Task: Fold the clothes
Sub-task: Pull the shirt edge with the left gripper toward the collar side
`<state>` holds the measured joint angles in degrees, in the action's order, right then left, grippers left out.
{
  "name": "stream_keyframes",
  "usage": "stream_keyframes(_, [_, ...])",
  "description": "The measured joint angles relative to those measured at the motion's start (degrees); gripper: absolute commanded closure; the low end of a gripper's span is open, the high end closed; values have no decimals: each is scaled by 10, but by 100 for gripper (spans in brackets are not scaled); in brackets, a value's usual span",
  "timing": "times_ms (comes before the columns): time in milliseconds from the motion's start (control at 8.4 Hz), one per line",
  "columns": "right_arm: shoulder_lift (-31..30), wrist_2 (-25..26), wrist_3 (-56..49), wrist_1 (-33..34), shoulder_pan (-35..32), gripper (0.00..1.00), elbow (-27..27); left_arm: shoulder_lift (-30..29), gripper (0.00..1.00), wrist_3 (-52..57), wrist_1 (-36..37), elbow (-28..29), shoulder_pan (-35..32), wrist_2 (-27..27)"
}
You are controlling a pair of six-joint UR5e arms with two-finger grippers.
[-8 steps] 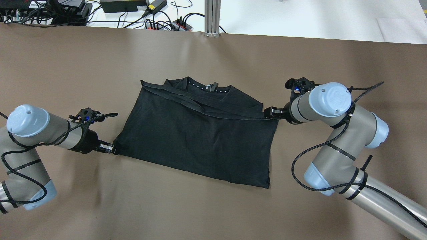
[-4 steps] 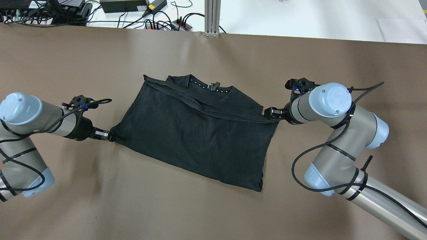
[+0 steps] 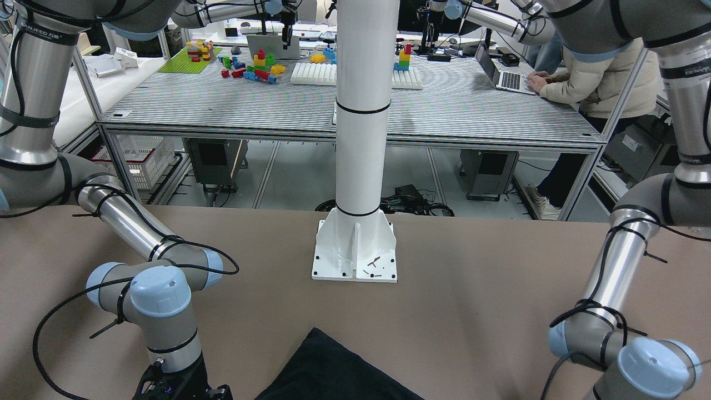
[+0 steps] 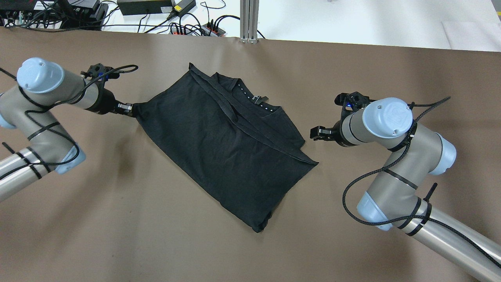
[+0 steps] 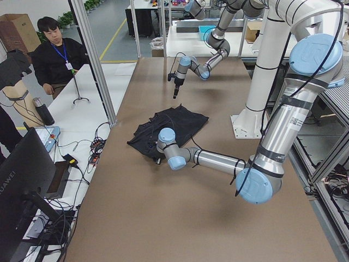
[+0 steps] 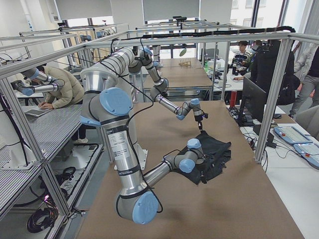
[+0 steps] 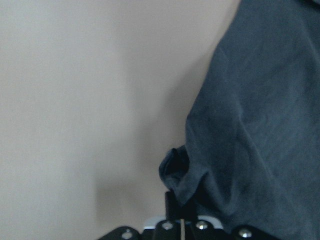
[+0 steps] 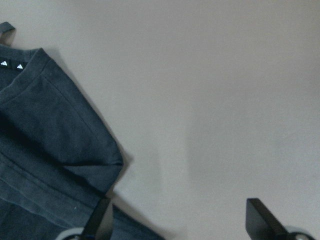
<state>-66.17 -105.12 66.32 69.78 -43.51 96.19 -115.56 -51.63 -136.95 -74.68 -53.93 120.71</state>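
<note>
Open table lies round the clothes; the white pillar stands apart on the robot's side.

Item: clothes, one black garment, folded, lying flat on brown bench. One corner pinched in left fingers; body stretches from there toward right fingers, ending just short. These hold nothing.

Overhead cam: high, looks fwd and down; middle of table in frame, far edge at top. Front cam: opp. side, steep; pillar centre, cloth corner at bottom edge. L and R end cams: wide, look along table lengthwise. Wrist cams: v. close, on cloth edge and table. Cloth shared by all six.
</note>
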Motion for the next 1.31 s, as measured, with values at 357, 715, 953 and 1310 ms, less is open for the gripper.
stream_keyframes(357, [0, 0, 0, 0, 1, 6, -1, -169, 100, 13, 17, 175, -14, -70])
stream_keyframes(715, [1, 0, 0, 0, 1, 6, -2, -306, 100, 17, 30, 332, -5, -144])
stream_keyframes(953, [2, 0, -1, 0, 1, 6, -2, -328, 32, 52, 31, 362, -17, -153])
stream_keyframes(1310, [5, 1, 0, 1, 5, 8, -3, -302, 31, 107, 28, 338, -45, -151])
